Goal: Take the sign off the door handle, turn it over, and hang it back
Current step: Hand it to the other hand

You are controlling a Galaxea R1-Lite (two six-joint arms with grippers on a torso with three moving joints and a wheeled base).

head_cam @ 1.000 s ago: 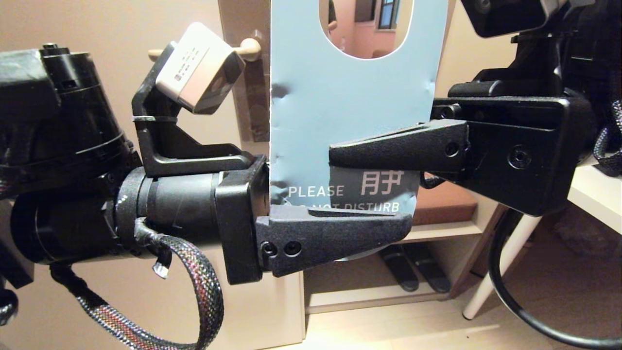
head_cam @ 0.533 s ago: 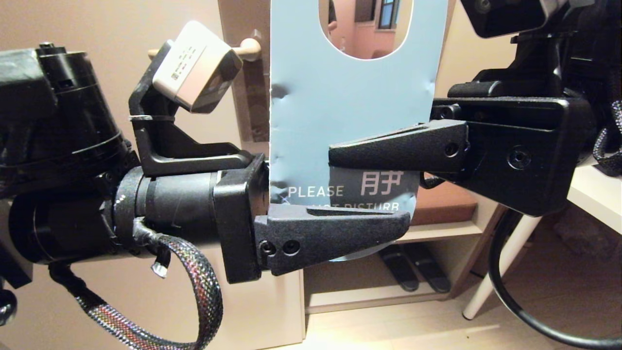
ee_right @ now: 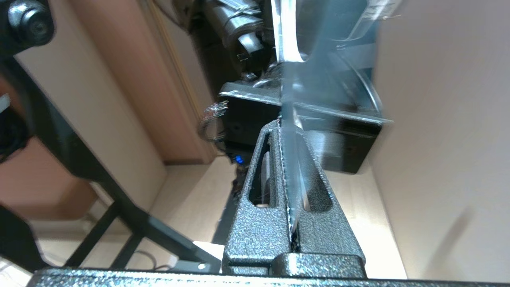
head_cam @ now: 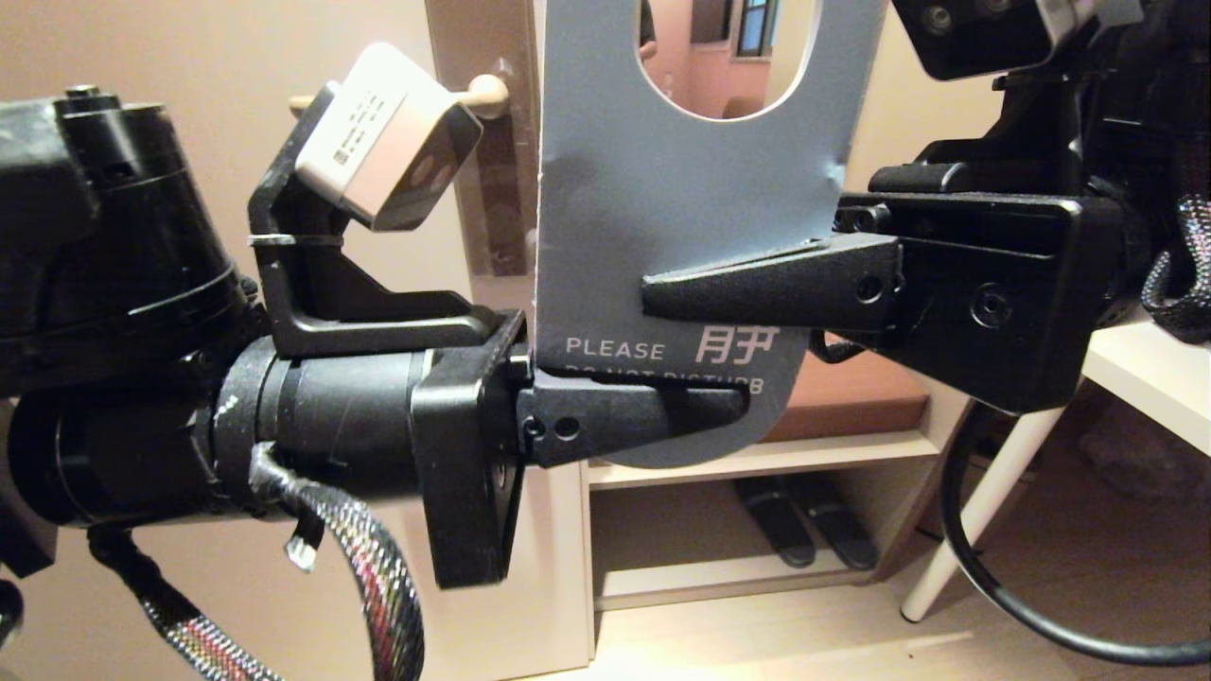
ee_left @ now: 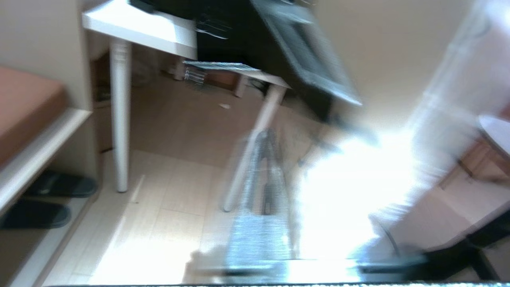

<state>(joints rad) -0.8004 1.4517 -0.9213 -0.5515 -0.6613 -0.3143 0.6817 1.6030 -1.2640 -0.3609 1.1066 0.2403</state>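
Pinching opposite side edges, left gripper point(head_cam: 738, 402) and right gripper point(head_cam: 653, 288) clamp the sign point(head_cam: 662, 208) off the door handle point(head_cam: 487, 93).

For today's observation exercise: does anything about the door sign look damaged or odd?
Yes. The sign shows small dents near its right edge, just above the right hand. It is off the door handle, clamped by both the right hand and the left hand.

Your head view sits very close, facing the sign point(head_cam: 681, 236) held upright before the door. Right wrist view looks along its fingers point(ee_right: 259, 223) at that sign edge-on; left wrist view, badly smeared, faces the floor point(ee_left: 159, 199).
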